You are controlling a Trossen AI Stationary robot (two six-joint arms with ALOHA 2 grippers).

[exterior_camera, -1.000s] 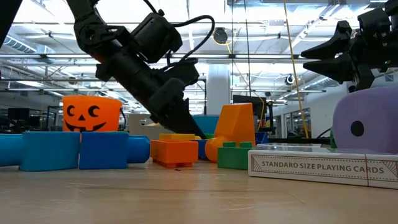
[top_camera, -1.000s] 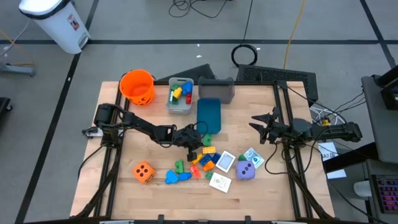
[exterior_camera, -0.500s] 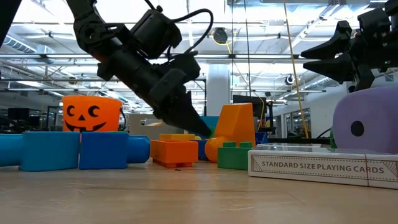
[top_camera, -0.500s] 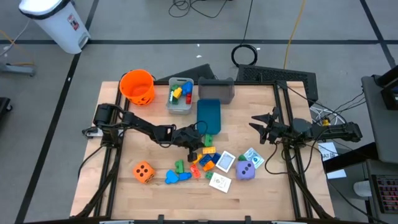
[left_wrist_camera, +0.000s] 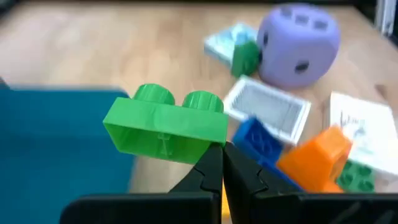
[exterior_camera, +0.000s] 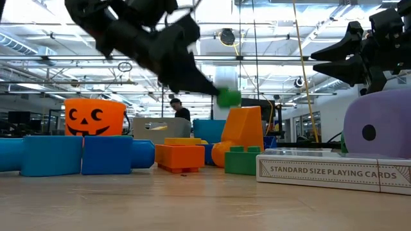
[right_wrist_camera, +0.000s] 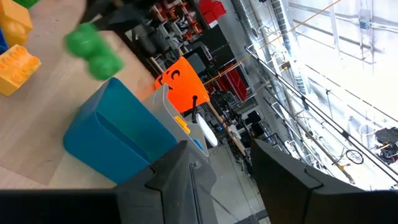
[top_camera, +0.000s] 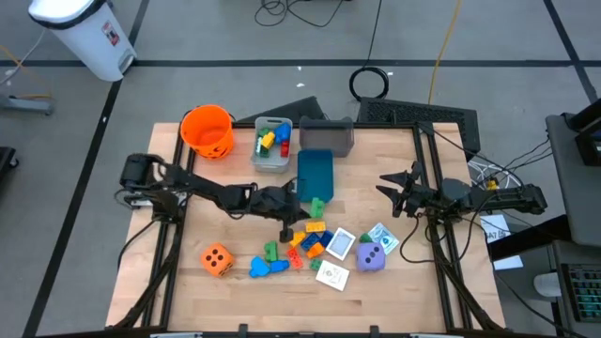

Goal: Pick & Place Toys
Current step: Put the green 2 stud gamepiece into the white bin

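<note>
My left gripper point(top_camera: 305, 204) is shut on a green two-stud block point(top_camera: 316, 203), held in the air over the near end of the blue bin point(top_camera: 315, 172); it also shows in the low view point(exterior_camera: 228, 97). Below it on the table lie several small coloured blocks point(top_camera: 306, 239), an orange dotted die point(top_camera: 217, 258), a purple die point(top_camera: 372, 256) and flat cards point(top_camera: 340, 243). My right gripper point(top_camera: 382, 184) waits open and empty above the table's right side. My left gripper pinches one end of the green block point(left_wrist_camera: 210, 140) between its two fingertips point(left_wrist_camera: 214, 163). The fingers come from the table's left, slanting down. The block is lifted clear, studs up and about level, sticking out beyond the fingertips.
An orange pumpkin bucket point(top_camera: 208, 131) stands at the far left. A grey bin point(top_camera: 272, 155) holding blocks and a second grey bin point(top_camera: 327, 133) stand at the far edge. A playing-card box point(exterior_camera: 334, 172) lies near the front. Bare wood shows along the near edge.
My left gripper has risen from the block pile, drawing a little toward the far edge, with the green block. The block is lifted clear of the table and now hangs over the blue bin's near end.
</note>
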